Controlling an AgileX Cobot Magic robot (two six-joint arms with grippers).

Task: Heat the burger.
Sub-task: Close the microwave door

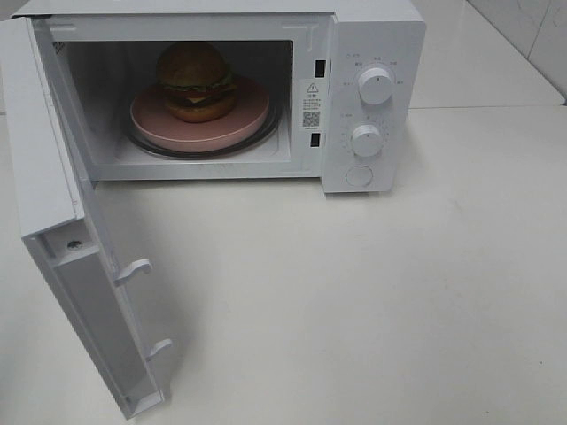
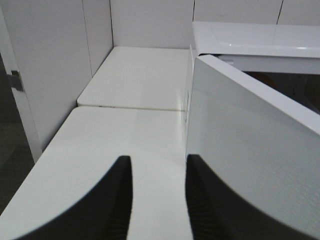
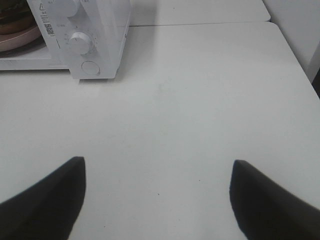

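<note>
sitting inside the open microwave (image 1: 390, 53), burger (image 1: 195, 78) on plate (image 1: 244, 124).

Microwave (image 1: 372, 53) front frame, right of the cavity: white sticker (image 1: 311, 102) bearing a warning triangle, lines of print too small to read and a QR code (image 1: 311, 118); tiny markings ring the upper knob (image 1: 376, 86) and lower knob (image 1: 366, 139), none legible.
</note>
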